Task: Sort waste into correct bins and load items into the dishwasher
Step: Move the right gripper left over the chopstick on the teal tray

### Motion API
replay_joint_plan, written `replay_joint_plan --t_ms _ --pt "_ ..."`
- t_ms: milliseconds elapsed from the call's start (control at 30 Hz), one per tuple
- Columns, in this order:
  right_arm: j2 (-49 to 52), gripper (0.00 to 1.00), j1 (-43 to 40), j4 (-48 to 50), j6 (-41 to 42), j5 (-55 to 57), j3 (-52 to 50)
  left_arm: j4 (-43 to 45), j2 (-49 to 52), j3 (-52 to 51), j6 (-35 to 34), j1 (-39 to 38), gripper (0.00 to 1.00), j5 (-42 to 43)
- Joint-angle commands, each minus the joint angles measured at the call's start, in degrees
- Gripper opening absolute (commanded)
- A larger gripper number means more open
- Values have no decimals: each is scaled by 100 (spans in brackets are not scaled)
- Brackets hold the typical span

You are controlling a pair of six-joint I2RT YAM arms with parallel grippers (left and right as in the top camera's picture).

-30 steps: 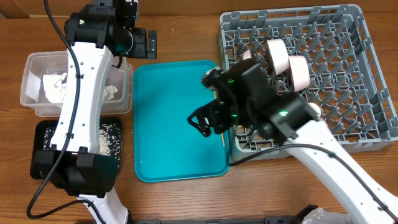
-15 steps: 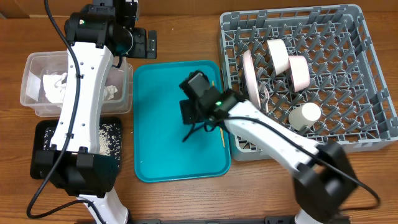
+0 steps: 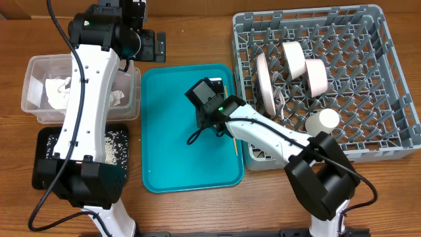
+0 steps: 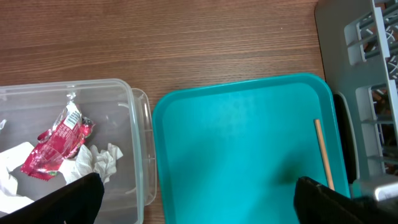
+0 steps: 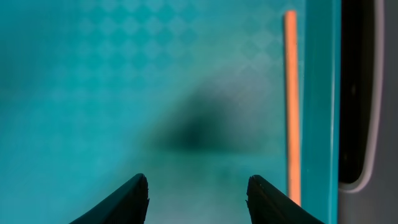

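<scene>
Covering the middle of the thin tan chopstick (image 3: pixel 235 143) in the overhead view, the right arm leaves only the stick's ends showing. The right wrist view shows it blurred, a plain pale-orange bar. It lies flat and straight on the teal tray (image 3: pixel 171 158), along the rim next to the grey dish rack (image 3: pixel 368 39). The right gripper (image 5: pixel 198 186) hangs over the tray to its left, fingers apart, nothing between them. The left gripper (image 4: pixel 199 202) gapes wide, with only its fingertips in frame.
</scene>
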Motion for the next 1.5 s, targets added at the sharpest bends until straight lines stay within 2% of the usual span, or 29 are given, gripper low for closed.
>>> replay_joint_plan --t_ms 0,33,100,933,1200,1467 --pt "157 56 -168 20 -133 190 72 2 39 -15 -96 -15 100 -37" --pt "164 62 -199 -2 -144 173 72 2 39 -15 -96 -15 100 -37" --pt "164 63 -258 -26 -144 170 70 2 39 -15 -96 -15 100 -37" --pt "466 67 -599 92 -339 -203 52 4 39 -15 -96 -13 100 -37" --pt "608 68 -1029 168 -339 -1335 52 4 39 -15 -96 -11 100 -37" --pt "608 67 -1029 142 -431 -1405 52 4 39 -15 -96 -11 100 -35"
